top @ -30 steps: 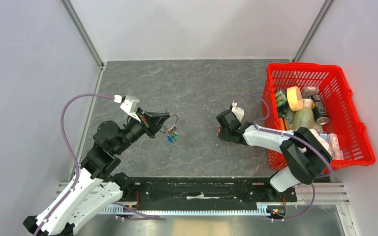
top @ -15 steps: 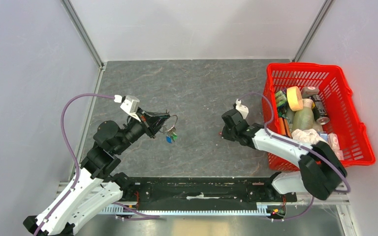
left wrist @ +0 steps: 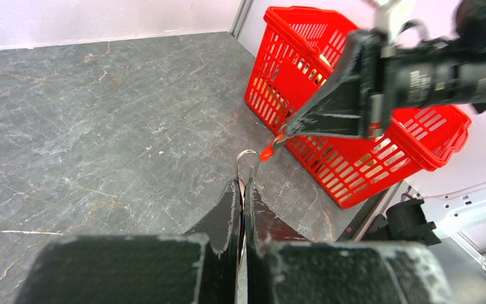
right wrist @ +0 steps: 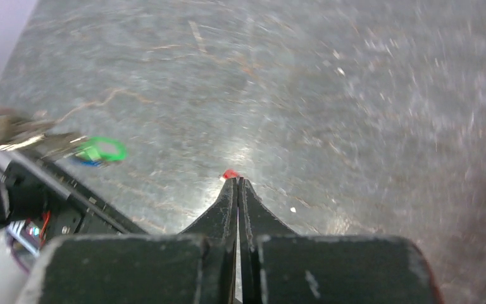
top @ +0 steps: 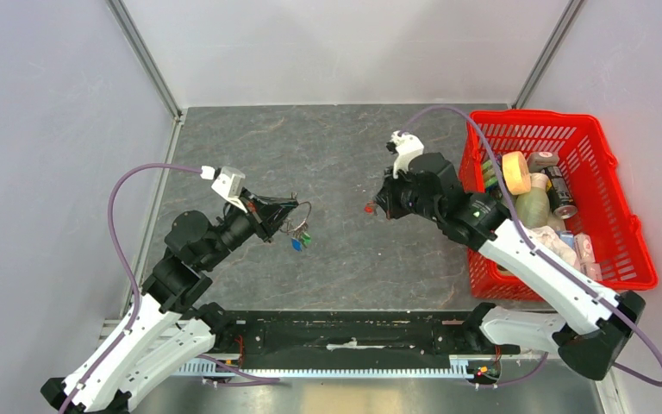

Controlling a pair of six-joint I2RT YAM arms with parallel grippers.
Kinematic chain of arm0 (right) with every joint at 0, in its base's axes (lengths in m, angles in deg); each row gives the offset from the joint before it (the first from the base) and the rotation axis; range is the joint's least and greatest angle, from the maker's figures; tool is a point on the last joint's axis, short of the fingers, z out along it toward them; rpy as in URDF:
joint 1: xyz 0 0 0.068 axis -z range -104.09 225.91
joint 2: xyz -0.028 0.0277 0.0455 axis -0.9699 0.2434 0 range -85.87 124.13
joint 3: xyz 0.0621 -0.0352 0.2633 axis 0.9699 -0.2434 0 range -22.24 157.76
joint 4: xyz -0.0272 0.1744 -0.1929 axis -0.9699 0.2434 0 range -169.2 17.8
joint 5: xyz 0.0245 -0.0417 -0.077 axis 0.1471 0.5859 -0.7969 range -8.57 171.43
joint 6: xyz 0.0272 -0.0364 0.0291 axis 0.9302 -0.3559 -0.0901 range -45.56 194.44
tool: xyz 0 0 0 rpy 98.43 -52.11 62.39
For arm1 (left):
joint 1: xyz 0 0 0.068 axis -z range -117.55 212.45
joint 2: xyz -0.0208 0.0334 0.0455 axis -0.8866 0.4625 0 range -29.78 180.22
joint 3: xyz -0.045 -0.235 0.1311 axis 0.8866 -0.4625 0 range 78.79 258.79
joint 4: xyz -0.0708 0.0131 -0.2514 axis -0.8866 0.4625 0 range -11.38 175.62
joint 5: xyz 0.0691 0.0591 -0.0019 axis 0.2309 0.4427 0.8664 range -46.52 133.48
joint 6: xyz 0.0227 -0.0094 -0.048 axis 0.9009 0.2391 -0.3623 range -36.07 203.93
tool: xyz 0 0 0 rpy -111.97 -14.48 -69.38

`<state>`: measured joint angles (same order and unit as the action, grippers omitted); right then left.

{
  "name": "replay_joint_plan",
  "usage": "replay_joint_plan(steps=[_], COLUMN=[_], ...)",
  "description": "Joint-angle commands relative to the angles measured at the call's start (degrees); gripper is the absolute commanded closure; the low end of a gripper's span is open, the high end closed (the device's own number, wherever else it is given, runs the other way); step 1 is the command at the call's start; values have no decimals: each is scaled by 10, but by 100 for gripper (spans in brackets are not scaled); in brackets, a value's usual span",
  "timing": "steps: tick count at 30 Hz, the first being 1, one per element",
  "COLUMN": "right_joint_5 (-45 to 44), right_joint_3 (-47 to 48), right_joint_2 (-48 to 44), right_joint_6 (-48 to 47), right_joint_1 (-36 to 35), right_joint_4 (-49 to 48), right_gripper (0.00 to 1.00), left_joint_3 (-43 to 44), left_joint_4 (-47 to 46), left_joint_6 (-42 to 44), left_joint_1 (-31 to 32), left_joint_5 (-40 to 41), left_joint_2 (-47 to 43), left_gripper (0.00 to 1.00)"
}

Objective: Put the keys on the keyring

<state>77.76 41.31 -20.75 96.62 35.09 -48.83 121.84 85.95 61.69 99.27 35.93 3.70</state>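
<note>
My left gripper (top: pixel 286 207) is shut on the silver keyring (top: pixel 302 212) and holds it above the table; its wire loop sticks out past the tips in the left wrist view (left wrist: pixel 247 159). Green and blue keys (top: pixel 299 238) hang from the ring and show in the right wrist view (right wrist: pixel 99 152). My right gripper (top: pixel 379 207) is shut on the red key (top: pixel 369 209), raised above the table to the right of the ring. The red head pokes out at the tips in the right wrist view (right wrist: pixel 230 173) and shows in the left wrist view (left wrist: pixel 267 151).
A red basket (top: pixel 608 164) full of assorted items stands at the right side of the table, just behind my right arm. Grey walls close in the left, back and right. A black rail (top: pixel 353 341) runs along the near edge.
My right gripper has lifted off the table with the red key and swung up and back, the arm now raised. The left gripper and ring have stayed in place.
</note>
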Motion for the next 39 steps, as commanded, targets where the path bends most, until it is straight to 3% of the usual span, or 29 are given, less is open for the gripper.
replay_joint_plan(steps=[1,10,23,39], right_joint_5=[28,7,0,-14], right_joint_3=[105,169,134,151], right_joint_2=[7,22,-4,68], right_joint_6=[-178,-313,-526,-681], right_joint_1=[-64,-144,-260,-282], right_joint_4=[86,100,-13,-93], right_gripper=[100,100,100,100], left_joint_3=[16,21,28,32], left_joint_4=[-18,-7,0,5], left_joint_6=[-14,-10,-9,-10], left_joint_1=[-3,-3,-3,-3], left_joint_5=[8,2,-13,-25], left_joint_2=[2,0,8,5], left_gripper=[98,98,98,98])
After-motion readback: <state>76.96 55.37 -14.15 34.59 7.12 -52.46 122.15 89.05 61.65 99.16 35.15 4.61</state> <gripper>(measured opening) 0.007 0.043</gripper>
